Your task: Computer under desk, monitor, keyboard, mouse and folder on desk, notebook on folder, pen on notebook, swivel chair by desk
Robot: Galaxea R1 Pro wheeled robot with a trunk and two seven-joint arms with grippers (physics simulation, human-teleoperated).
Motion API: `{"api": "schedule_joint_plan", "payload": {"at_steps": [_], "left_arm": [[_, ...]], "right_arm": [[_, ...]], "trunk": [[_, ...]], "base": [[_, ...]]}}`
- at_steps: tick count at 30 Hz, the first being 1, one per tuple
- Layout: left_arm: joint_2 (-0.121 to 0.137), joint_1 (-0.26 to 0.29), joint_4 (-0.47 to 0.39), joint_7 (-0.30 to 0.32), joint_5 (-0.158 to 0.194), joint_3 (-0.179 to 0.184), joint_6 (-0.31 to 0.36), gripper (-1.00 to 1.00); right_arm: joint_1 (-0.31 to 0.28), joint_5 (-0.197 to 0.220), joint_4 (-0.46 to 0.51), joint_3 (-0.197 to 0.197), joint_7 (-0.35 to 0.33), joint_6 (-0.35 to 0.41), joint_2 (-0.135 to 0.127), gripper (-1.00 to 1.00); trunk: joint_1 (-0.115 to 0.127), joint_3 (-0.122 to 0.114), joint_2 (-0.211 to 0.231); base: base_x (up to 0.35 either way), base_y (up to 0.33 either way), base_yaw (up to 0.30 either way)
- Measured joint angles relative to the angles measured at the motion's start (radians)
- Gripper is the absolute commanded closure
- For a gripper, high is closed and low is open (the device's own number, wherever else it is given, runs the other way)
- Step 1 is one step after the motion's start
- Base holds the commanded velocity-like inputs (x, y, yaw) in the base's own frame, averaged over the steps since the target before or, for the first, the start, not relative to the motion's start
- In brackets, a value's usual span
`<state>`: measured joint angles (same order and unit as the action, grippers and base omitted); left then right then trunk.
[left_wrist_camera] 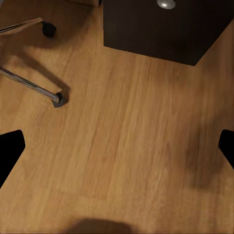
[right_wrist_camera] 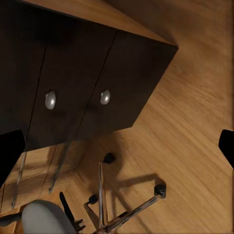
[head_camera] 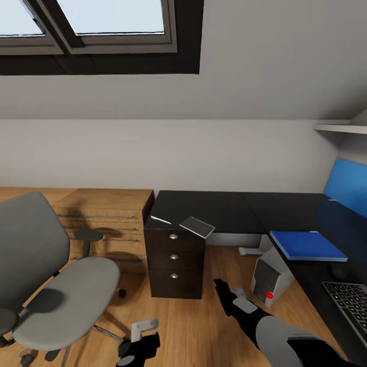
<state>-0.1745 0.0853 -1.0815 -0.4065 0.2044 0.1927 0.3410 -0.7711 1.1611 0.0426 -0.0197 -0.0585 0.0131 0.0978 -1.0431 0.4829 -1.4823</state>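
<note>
The black L-shaped desk (head_camera: 224,206) runs along the wall and turns down the right side, with the notebook (head_camera: 197,227) and the pen (head_camera: 160,219) lying near the edge above the drawer unit (head_camera: 174,257), the folder (head_camera: 307,245) on the right wing, and the keyboard (head_camera: 351,302) nearer the robot. The computer (head_camera: 269,278) stands on the floor (head_camera: 204,326) under the desk, and the swivel chair (head_camera: 48,270) sits apart to the left. Both the left gripper (head_camera: 133,351) and right gripper (head_camera: 222,288) hang low over the floor, fingers spread wide and holding nothing.
</note>
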Motion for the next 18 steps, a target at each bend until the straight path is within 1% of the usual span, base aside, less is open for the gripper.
{"api": "schedule_joint_plan", "payload": {"at_steps": [3,6,10,11,12,13,15,18], "left_arm": [[0.0,0.0,-0.002,0.001,0.003,-0.019,0.001,-1.0],[0.0,0.0,-0.007,0.001,0.004,-0.023,-0.001,-1.0],[0.0,0.0,-0.015,0.001,0.004,-0.026,-0.001,-1.0],[0.0,0.0,-0.017,0.001,0.004,-0.027,-0.001,-1.0],[0.0,0.0,-0.023,0.001,0.004,-0.028,0.0,-1.0],[0.0,0.0,-0.027,0.001,0.005,-0.028,0.0,-1.0],[0.0,0.0,-0.033,0.001,0.005,-0.029,0.0,-1.0],[0.0,0.0,-0.038,0.002,0.005,-0.029,0.0,-1.0]], "right_arm": [[0.003,0.0,0.008,0.003,-0.004,-0.018,0.001,-1.0],[0.003,0.0,0.019,0.003,-0.031,-0.043,0.002,-1.0],[0.003,0.0,0.034,0.003,-0.099,-0.06,0.002,-1.0],[0.003,0.0,0.036,0.003,-0.12,-0.063,0.001,-1.0],[0.003,0.0,0.04,0.003,-0.161,-0.066,0.001,-1.0],[0.003,0.0,0.041,0.003,-0.179,-0.066,0.0,-1.0],[0.004,0.0,0.045,0.004,-0.205,-0.066,-0.002,-1.0],[0.004,0.001,0.05,0.003,-0.228,-0.066,-0.016,-1.0]], "trunk": [[-0.011,0.009,-0.021],[-0.023,0.019,-0.042],[-0.038,0.031,-0.07],[-0.042,0.034,-0.077],[-0.046,0.038,-0.084],[-0.05,0.041,-0.091],[-0.058,0.047,-0.105],[-0.069,0.056,-0.126]], "base": [[0.0,0.0,0.0],[0.0,0.0,0.0],[0.0,0.0,0.0],[0.0,0.0,0.0],[0.0,0.0,0.0],[0.0,0.0,0.0],[0.0,0.0,0.0],[0.0,0.0,0.0]]}}
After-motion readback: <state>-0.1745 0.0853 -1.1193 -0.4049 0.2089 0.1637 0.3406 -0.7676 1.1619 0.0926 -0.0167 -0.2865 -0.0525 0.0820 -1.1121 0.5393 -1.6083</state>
